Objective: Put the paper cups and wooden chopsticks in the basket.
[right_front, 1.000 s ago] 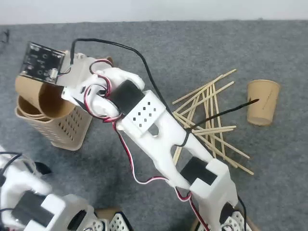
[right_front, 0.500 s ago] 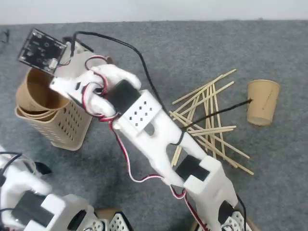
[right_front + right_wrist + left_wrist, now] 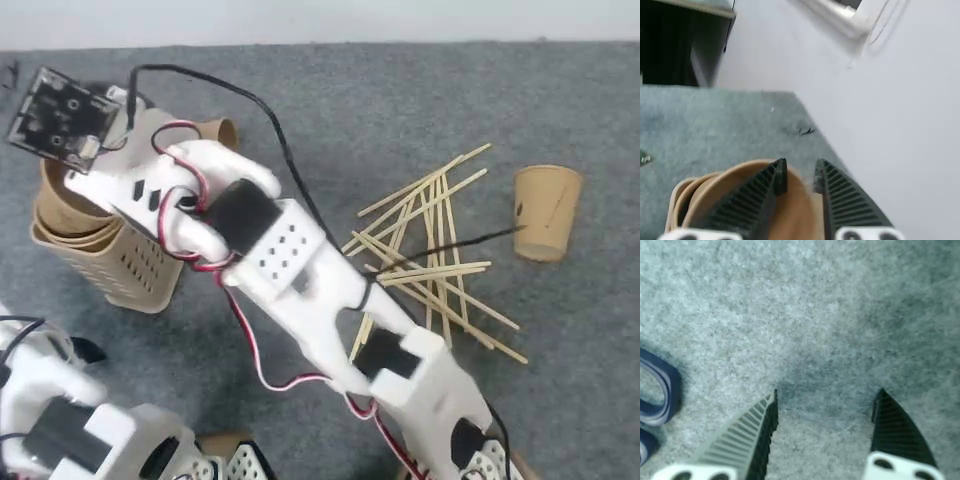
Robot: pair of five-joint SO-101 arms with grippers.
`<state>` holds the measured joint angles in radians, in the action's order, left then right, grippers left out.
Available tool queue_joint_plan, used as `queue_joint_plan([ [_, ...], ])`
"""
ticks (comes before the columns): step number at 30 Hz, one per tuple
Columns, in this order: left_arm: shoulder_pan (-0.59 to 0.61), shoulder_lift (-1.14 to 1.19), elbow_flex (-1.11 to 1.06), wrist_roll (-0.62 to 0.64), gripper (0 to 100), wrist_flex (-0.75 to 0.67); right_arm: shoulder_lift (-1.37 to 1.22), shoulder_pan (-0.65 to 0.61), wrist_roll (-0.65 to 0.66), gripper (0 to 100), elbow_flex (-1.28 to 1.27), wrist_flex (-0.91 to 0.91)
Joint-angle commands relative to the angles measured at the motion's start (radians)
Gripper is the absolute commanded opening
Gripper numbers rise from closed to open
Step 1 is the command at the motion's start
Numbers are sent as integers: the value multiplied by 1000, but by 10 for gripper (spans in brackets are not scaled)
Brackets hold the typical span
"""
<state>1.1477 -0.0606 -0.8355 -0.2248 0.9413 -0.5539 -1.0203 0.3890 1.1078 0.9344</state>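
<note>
Two tools we are noting: right tool [image 3: 799, 176] part open above the paper cups at the basket [image 3: 120, 265], left tool [image 3: 825, 405] gaping over the table [image 3: 815, 315].

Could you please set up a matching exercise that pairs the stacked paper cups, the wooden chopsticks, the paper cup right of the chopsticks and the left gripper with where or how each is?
Things:
1. stacked paper cups
2. wooden chopsticks
3. paper cup right of the chopsticks
4. left gripper

Place or state:
A. scattered loose on the carpet
B. open above bare carpet
C. inside the basket
D. lying on its side on the carpet

Pairs: 1-C, 2-A, 3-D, 4-B
</note>
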Motion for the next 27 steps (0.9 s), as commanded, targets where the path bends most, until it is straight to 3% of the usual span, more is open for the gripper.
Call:
queue_joint_plan([
  [1, -25, -11, -8, -5, 302, -6, -47, -38, -6, 91, 6, -18],
  [10, -25, -11, -10, -6, 302, -6, -64, -116, 35, 89, 192, -39],
  [16, -25, -11, -10, -6, 302, -6, -22, -54, 104, 87, 399, -12],
  [22, -25, -11, -10, -6, 302, -6, 77, 4, 104, 87, 551, 179],
  [27, -25, -11, -10, -6, 302, -6, 177, 61, 81, 87, 549, 553],
])
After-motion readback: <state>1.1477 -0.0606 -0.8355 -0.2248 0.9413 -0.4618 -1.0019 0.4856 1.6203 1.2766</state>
